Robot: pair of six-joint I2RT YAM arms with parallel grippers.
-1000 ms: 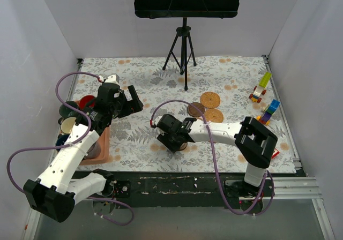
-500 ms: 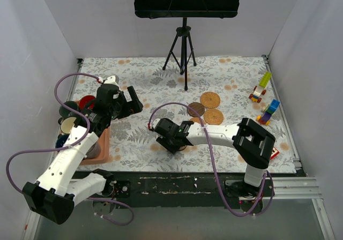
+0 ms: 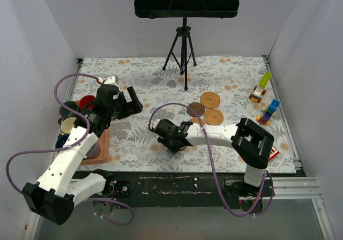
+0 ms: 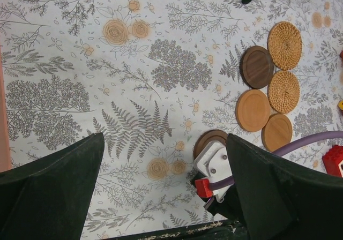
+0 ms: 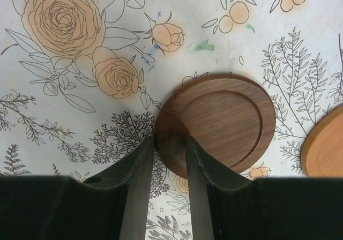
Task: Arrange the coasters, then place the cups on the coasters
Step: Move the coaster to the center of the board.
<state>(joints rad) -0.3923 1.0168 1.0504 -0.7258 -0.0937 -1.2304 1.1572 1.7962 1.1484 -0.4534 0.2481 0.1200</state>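
My right gripper (image 5: pixel 171 141) sits low over the near-left rim of a dark brown coaster (image 5: pixel 217 122), which lies flat. Its jaws are narrowed; one finger stands just off the rim, the other over the disc, with a gap between. Seen from above, that gripper (image 3: pixel 172 139) hides most of this coaster. The other coasters cluster behind: dark brown (image 4: pixel 257 67), two rattan (image 4: pixel 285 45) (image 4: pixel 284 91), two orange-brown (image 4: pixel 252 110) (image 4: pixel 277 132). Cups stand at the far left: red (image 3: pixel 86 102), dark green (image 3: pixel 68 109), cream (image 3: pixel 68 125). My left gripper (image 3: pixel 131 100) hovers wide open and holds nothing.
A salmon-pink tray (image 3: pixel 103 143) lies under the left arm beside the cups. A black music stand's tripod (image 3: pixel 184 47) stands at the back centre. Colourful toy blocks (image 3: pixel 260 90) (image 3: pixel 270 110) sit along the right edge. White walls close in on both sides.
My right gripper has held its place and its jaws have narrowed round the dark brown coaster's rim. The left arm has barely moved.
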